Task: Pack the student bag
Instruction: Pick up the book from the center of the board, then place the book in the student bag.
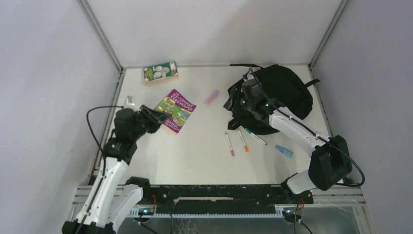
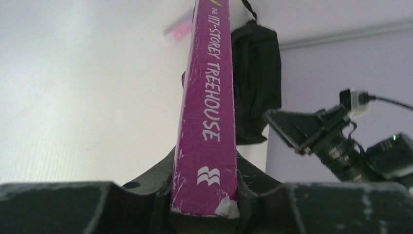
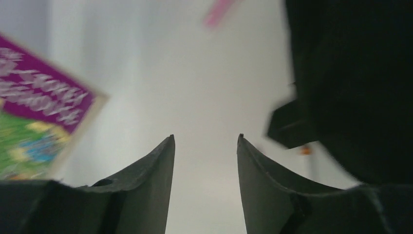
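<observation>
Black fabric bag [image 1: 285, 92], far right of table [image 1: 195, 161]: floppy, slumped in a heap, straps trailing at its far and right edges. Long axis runs approx. near-left to far-right. Mouth not visible from above, so can't tell if it's open.

L claw [image 1: 157, 117], left side, mid-depth: pinching the purple book [image 1: 176, 110] at its near-left end. In the wrist view the spine sits wedged between both fingers and runs straight away from the claw, w/ the bag beyond it. The book is clear of the table.

R claw [image 3: 205, 139]: spread, nothing between the fingers. It sits at the bag's left edge, just beside or touching the fabric. Black cloth fills the right of its wrist view, bare table in the gap.

Key relation: the bag lies right of the L claw and slightly farther, well apart from it, w/ a pink item [image 1: 211, 97] roughly between. The R arm is much nearer the bag. Judgement: book's next trip is rightward across the table, and the R claw is better placed to hold the bag open, if it needs holding.

Other items: 3 pens [image 1: 243, 141] and a blue item [image 1: 284, 150] just near of the bag; green pack [image 1: 160, 73] at far left.
</observation>
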Controlling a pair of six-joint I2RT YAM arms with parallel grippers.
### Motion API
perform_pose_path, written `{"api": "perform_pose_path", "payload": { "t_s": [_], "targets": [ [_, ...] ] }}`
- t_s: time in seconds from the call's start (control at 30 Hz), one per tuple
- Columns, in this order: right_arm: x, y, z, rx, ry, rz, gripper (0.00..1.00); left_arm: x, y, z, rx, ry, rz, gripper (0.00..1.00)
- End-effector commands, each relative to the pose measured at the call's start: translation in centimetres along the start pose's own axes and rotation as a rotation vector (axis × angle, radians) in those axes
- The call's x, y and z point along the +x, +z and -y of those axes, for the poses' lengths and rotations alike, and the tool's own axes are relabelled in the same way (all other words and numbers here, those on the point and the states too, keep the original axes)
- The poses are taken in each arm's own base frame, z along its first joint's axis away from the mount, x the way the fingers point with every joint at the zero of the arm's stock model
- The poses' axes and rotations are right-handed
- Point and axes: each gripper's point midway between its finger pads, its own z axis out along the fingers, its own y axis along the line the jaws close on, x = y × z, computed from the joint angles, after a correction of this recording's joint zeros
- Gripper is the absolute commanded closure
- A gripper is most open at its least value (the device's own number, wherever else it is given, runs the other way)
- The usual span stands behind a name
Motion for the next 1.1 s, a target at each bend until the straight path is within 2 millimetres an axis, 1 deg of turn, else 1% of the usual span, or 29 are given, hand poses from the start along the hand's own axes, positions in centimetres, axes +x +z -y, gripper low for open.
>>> {"api": "perform_pose_path", "payload": {
  "t_s": [0.0, 0.03, 0.13, 0.23, 0.3, 0.37, 0.47, 0.57, 0.7, 0.73, 0.8, 0.87, 0.9, 1.0, 1.07],
  "targets": [
    [-1.2, -2.1, 9.3, 0.439, -0.418, -0.044, 0.39, 0.3, -0.6, 6.2, 0.209, 0.167, -0.15, 1.0],
    [-1.2, -1.9, 9.6, 0.437, -0.426, -0.055, 0.37, 0.9, 0.2, 6.0, 0.201, 0.17, -0.207, 1.0],
    [-1.5, -1.0, 9.6, 0.405, -0.427, -0.061, 0.33, 2.3, 1.3, 5.6, 0.199, 0.169, -0.317, 1.0],
    [-2.2, 0.1, 10.2, 0.438, -0.447, -0.066, 0.32, 3.3, 2.3, 5.0, 0.193, 0.165, -0.381, 1.0],
    [-2.2, 1.0, 10.8, 0.453, -0.449, -0.086, 0.33, 3.8, 2.7, 5.0, 0.194, 0.17, -0.41, 1.0],
    [-2.2, 2.0, 11.6, 0.462, -0.447, -0.108, 0.33, 4.0, 3.0, 5.0, 0.194, 0.173, -0.425, 1.0],
    [-2.3, 2.7, 12.5, 0.481, -0.436, -0.116, 0.35, 4.2, 3.3, 5.1, 0.199, 0.173, -0.433, 1.0],
    [-2.5, 3.5, 12.9, 0.483, -0.43, -0.111, 0.38, 4.2, 3.7, 5.1, 0.201, 0.164, -0.431, 1.0],
    [-2.3, 4.5, 13.5, 0.492, -0.426, -0.114, 0.4, 4.7, 4.2, 5.2, 0.204, 0.149, -0.445, 1.0],
    [-2.2, 4.6, 13.5, 0.491, -0.422, -0.112, 0.43, 4.8, 4.2, 5.3, 0.207, 0.149, -0.448, 1.0],
    [-2.4, 4.5, 13.2, 0.488, -0.415, -0.1, 0.52, 5.1, 4.4, 5.3, 0.205, 0.151, -0.456, 1.0],
    [-2.9, 4.0, 12.6, 0.478, -0.411, -0.08, 0.71, 5.3, 4.4, 5.3, 0.205, 0.154, -0.461, 1.0],
    [-3.2, 3.7, 12.2, 0.47, -0.409, -0.068, 0.77, 5.4, 4.5, 5.2, 0.202, 0.154, -0.465, 1.0],
    [-3.9, 2.6, 11.2, 0.448, -0.407, -0.04, 0.79, 5.5, 4.7, 5.1, 0.198, 0.155, -0.465, 1.0],
    [-4.1, 2.1, 10.9, 0.44, -0.412, -0.034, 0.78, 5.5, 4.8, 5.0, 0.197, 0.154, -0.462, 1.0]
  ]
}}
